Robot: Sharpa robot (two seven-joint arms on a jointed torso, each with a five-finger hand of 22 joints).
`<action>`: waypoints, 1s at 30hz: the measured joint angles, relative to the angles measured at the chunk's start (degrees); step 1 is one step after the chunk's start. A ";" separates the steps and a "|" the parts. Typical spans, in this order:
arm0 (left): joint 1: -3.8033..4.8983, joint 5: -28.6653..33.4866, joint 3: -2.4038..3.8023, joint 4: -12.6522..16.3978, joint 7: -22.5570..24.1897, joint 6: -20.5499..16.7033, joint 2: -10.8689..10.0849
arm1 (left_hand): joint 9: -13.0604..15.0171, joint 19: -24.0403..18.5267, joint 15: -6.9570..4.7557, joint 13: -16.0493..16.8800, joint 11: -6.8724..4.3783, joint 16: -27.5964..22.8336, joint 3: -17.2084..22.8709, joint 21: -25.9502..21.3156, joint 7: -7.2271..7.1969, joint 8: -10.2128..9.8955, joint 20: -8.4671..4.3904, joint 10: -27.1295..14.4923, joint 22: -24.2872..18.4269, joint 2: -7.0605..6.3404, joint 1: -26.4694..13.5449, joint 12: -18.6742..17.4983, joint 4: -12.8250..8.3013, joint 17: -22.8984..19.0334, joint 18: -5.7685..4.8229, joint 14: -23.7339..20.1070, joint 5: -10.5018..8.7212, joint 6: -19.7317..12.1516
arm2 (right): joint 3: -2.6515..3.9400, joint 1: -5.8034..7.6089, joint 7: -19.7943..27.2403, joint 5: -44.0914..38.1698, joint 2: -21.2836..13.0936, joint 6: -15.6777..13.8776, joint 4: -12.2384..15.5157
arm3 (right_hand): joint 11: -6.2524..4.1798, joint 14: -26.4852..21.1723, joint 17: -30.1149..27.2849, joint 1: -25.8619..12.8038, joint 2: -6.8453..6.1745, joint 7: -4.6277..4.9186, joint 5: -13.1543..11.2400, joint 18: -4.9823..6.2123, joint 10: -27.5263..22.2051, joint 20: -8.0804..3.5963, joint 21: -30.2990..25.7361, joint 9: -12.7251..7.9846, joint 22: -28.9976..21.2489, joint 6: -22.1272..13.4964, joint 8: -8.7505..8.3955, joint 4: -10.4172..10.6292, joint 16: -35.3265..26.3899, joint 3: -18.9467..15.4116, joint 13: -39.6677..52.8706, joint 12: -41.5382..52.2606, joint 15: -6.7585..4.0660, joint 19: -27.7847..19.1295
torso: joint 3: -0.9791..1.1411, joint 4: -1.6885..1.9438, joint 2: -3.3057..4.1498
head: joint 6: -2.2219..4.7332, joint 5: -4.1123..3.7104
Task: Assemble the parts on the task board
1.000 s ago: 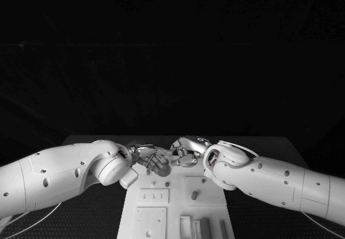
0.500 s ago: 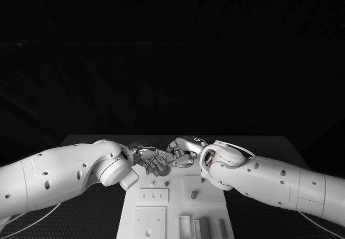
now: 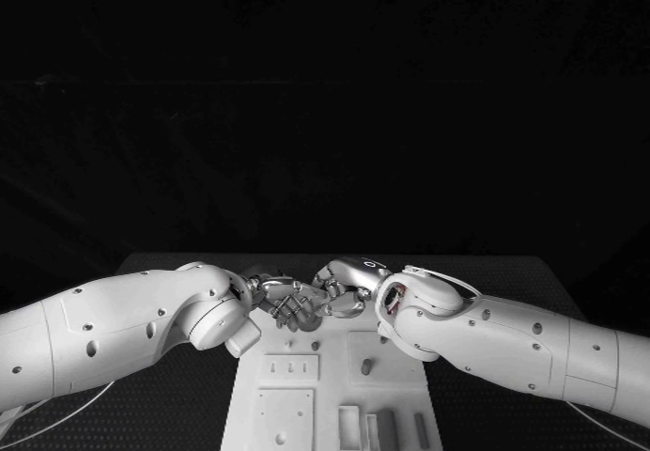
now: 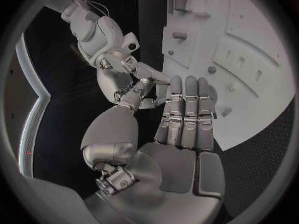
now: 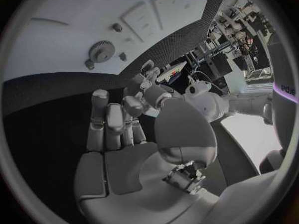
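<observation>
Meeting above the far end of the task board, whose long axis runs toward the robot, left hand and right hand touch fingers; what they hold, if anything, I cannot tell.

arms: white, rounded, dark screw holes | left hand, right hand: silver

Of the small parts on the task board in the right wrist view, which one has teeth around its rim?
The gear on the task board: a round toothed disc, clearly larger than the small plain pegs near it.
</observation>
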 measured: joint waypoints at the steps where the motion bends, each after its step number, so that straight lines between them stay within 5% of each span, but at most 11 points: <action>1: 0.00 -0.04 0.00 0.00 -0.02 -0.07 -0.02 | 0.00 0.00 0.00 0.03 0.00 0.00 -0.03 0.00 0.00 -0.15 0.00 0.00 0.00 0.00 0.00 0.00 -0.03 0.00 0.00 0.00 0.00 0.00 | 0.00 0.00 -0.01 -0.02 -0.01 0.01 0.09 | 0.00 0.00 0.00 -0.04 0.04 0.00 0.00 -0.01 0.00 0.00 0.00 0.00 0.00 0.00 0.00 0.00 0.00 0.00 0.00 0.00 0.00 0.00 | 0.01 -0.01 0.01 | -0.03 0.01; 11: 0.00 -0.56 -0.01 0.05 -0.30 -0.33 0.08 | -0.13 0.00 0.00 0.35 0.00 0.00 0.32 -0.22 0.00 -0.49 0.00 0.00 0.04 0.38 0.39 0.00 -0.64 0.07 0.00 0.00 0.00 0.00 | 0.00 0.00 -0.12 -0.21 -0.05 0.07 0.44 | -0.21 -0.01 0.00 0.12 0.20 0.00 0.00 0.00 0.21 0.01 0.00 0.00 0.00 0.00 0.00 -0.07 0.00 -0.07 0.00 0.00 0.03 0.00 | -0.01 0.03 0.01 | -0.17 0.04; 24: 0.00 -0.86 -0.04 0.00 -0.83 -0.48 0.47 | -0.19 -0.01 0.00 1.28 0.01 0.00 1.80 -0.22 0.21 -0.71 0.01 0.00 0.41 2.79 2.39 -0.23 -2.49 0.27 0.00 0.00 0.00 0.20 | 0.01 0.00 -0.41 -0.36 0.06 0.06 0.66 | -0.21 0.24 -0.01 0.20 0.27 0.00 0.00 0.01 0.21 0.01 0.00 0.00 0.04 0.00 0.00 -0.16 -0.05 -0.16 -0.01 0.00 -0.05 0.01 | -0.05 -0.02 -0.04 | -0.12 0.24; 30: 0.00 -0.91 -0.05 -0.01 -0.95 -0.57 0.47 | -0.24 -0.01 0.00 1.52 0.01 0.00 2.66 -0.22 0.21 -0.71 0.01 -0.01 0.56 2.60 2.54 -0.45 -1.99 0.31 0.00 0.00 0.00 0.20 | 0.02 0.01 -0.48 -0.39 0.21 0.07 0.71 | -0.20 0.24 -0.01 0.20 0.26 0.00 0.00 0.01 0.21 0.01 0.00 0.00 0.05 0.00 0.00 -0.17 -0.05 -0.16 -0.01 0.00 -0.04 0.01 | -0.07 -0.01 -0.03 | -0.13 0.24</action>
